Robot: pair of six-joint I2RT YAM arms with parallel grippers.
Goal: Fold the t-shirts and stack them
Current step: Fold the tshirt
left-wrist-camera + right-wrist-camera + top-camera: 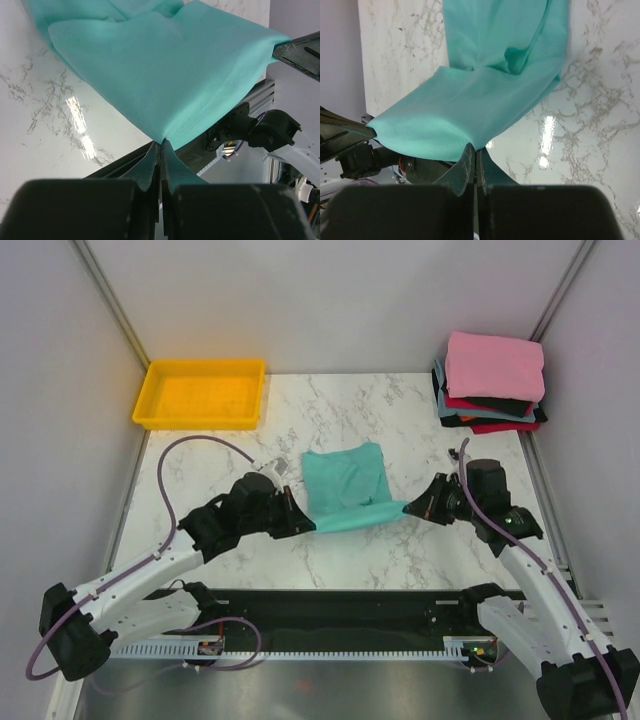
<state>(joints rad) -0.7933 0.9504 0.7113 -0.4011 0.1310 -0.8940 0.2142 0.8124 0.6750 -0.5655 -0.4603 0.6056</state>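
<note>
1. At table centre you have one teal t-shirt (345, 490). Its far part lies flat on the table (400, 410), and its near edge is lifted and stretched between the two grippers.
2. Left gripper (298, 523): clamped on the near left corner of the hem. In the left wrist view the cloth is pinched between its fingertips (150, 160), with no gap showing.
3. Right gripper (412, 508): likewise closed on the near right corner. The right wrist view shows the fabric caught at the fingertips (466, 161).
4. Count, far right corner: one stack of folded shirts (492, 390). Pink is on top, with black, red and grey-blue layers below. You cannot tell the exact number of shirts from these views.
5. Count, far left corner: one yellow tray (200, 392), a plastic rectangle with a raised rim.
6. Texture: the teal cloth is soft, and a fine knit shows up close. It is taut along the held edge and bunched into folds further back.
7. Surface: glossy white marble pattern with grey veins and bright light reflections.
8. Room: plain pale walls (300, 300) on three sides, with metal posts at the far corners.
</note>
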